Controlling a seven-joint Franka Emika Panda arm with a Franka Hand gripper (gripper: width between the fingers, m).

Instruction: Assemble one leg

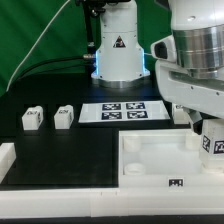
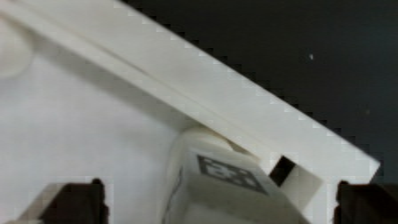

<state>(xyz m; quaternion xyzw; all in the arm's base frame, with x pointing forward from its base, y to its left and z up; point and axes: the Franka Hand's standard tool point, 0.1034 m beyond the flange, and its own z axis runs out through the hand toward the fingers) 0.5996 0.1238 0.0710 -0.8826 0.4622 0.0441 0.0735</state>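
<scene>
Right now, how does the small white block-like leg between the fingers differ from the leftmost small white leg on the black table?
The small white block-like leg between the fingers rests against the large white tray-like part's rim; the leftmost small white leg stands on the black table, apart from it. The first has open fingers either side, not touching; the leftmost is far from them. Both are white blocks with black-and-white tags.

The big white arm (image 1: 195, 60) reaches down on the exterior view's right. Its gripper (image 2: 222, 203) points down, with both fingers (image 2: 71, 202) spread wide apart.
</scene>
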